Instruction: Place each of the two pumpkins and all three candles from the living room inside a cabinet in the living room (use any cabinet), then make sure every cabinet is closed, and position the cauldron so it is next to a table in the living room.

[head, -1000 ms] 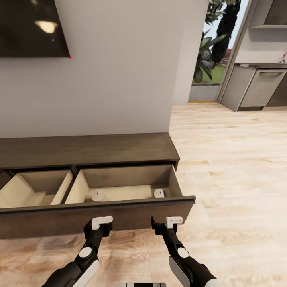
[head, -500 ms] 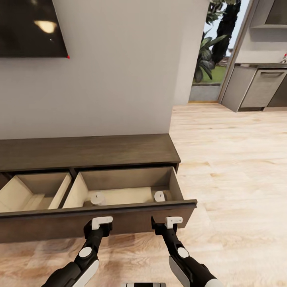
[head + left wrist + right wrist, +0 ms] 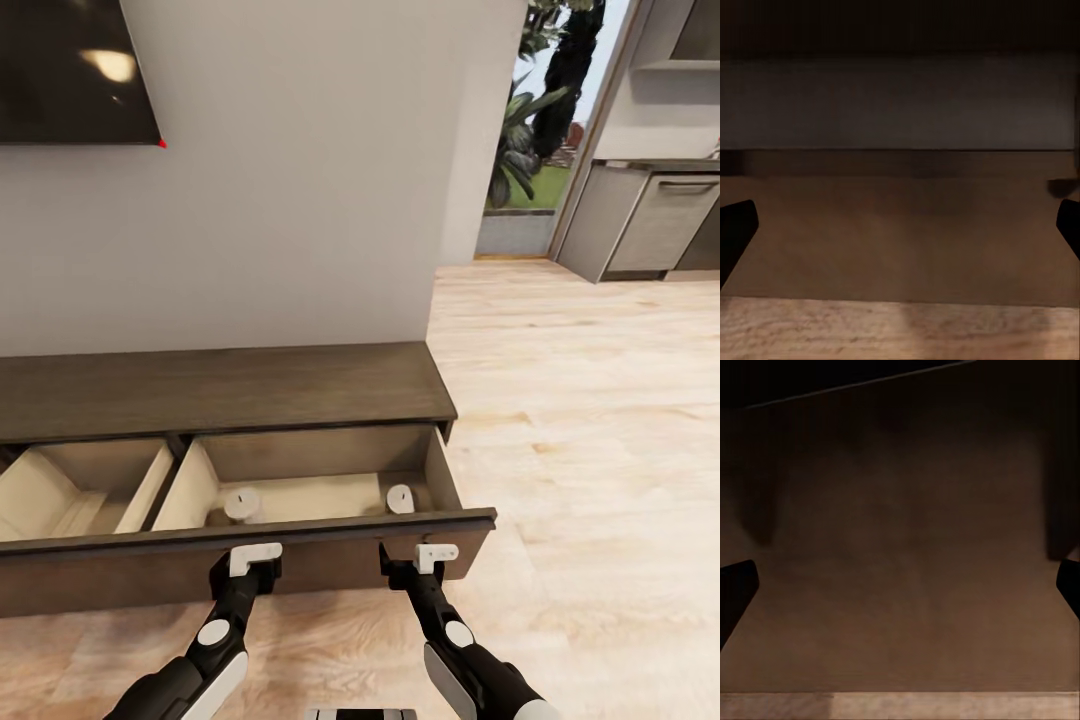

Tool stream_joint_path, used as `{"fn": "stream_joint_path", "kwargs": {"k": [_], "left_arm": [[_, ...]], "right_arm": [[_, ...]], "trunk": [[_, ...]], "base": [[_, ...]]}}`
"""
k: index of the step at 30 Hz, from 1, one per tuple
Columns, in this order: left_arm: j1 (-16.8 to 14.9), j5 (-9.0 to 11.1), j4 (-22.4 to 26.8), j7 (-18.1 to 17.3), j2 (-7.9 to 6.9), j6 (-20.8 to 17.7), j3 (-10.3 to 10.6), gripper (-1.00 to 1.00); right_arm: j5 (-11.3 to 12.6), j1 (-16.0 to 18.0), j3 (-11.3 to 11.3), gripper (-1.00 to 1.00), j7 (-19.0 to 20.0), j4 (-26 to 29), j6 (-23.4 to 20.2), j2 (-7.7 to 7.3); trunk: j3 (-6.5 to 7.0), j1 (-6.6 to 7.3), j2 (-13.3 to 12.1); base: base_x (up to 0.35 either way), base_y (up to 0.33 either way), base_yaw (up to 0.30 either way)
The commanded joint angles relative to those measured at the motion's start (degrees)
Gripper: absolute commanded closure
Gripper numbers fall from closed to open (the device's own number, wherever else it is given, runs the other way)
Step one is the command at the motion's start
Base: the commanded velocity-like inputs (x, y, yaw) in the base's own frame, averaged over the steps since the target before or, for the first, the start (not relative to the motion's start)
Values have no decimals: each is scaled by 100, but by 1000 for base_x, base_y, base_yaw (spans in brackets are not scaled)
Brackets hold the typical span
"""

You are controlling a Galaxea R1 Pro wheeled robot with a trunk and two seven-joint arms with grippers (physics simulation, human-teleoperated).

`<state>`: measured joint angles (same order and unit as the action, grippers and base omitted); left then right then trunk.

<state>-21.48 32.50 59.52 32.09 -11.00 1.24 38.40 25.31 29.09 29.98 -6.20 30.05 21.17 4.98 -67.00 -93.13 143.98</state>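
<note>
The long dark-brown cabinet [image 3: 220, 390] stands against the wall with both drawers pulled out. In the right drawer, two short pale candles stand upright, one at the left [image 3: 241, 503] and one at the right [image 3: 400, 498]. My left gripper [image 3: 255, 562] and right gripper [image 3: 425, 560] are held side by side just in front of the right drawer's dark front [image 3: 330, 545]. In the left wrist view the fingers [image 3: 735, 232] are spread wide before the brown panel [image 3: 900, 225]. The right wrist view shows the same wide-spread fingers [image 3: 735, 589] close to the panel [image 3: 900, 547]. Both grippers are open and hold nothing.
The left drawer [image 3: 80, 490] is open with pale inner walls. A dark TV [image 3: 70, 70] hangs on the wall above. Light wooden floor [image 3: 600, 450] stretches to the right toward grey kitchen units [image 3: 650, 220] and a window with plants [image 3: 530, 130].
The whole view has shifted a little, so the camera has moved closer to the cabinet. The drawer front now sits nearer both grippers. The arms keep the same pose.
</note>
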Motion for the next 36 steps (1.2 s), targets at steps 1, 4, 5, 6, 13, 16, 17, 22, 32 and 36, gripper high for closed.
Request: {"fn": "stream_joint_path", "kwargs": {"k": [1,4,5,6,13,16,17,22,32,36], "left_arm": [[-7,45,-2,42,-8,15,27,-100],[-6,44,-39,42,-8,15,34,-100],[-7,40,-60,42,-8,16,35,-100],[-6,39,-67,42,-8,15,35,-100],[-10,37,-81,39,-8,14,36,-100],[-10,37,-81,37,-8,12,36,-100],[-9,37,-81,39,-8,14,36,-100],[-11,37,-81,37,-8,17,36,-100],[-11,37,-81,36,-8,17,36,-100],[-9,37,-81,36,-8,17,36,-100]], "right_arm": [[39,9,43,-100,-56,1,28,-5],[40,9,43,-100,-56,1,28,-5],[42,9,43,-100,-56,1,28,-5],[43,9,43,-100,-56,1,28,-5],[42,9,43,-100,-56,1,28,-5],[43,9,43,-100,-56,1,28,-5],[44,9,43,-100,-56,1,28,-5],[44,9,43,-100,-56,1,28,-5],[44,9,43,-100,-56,1,28,-5],[44,9,43,-100,-56,1,28,-5]], "trunk": [[-4,-1,2],[-4,-1,2],[-4,-1,2],[-4,-1,2],[-4,-1,2],[-4,-1,2],[-4,-1,2],[-4,-1,2],[-4,-1,2],[-4,-1,2]], "base": [[217,0,0],[221,0,0],[225,0,0],[226,0,0],[243,0,0],[255,0,0],[256,0,0],[256,0,0],[256,0,0],[255,0,0]]}}
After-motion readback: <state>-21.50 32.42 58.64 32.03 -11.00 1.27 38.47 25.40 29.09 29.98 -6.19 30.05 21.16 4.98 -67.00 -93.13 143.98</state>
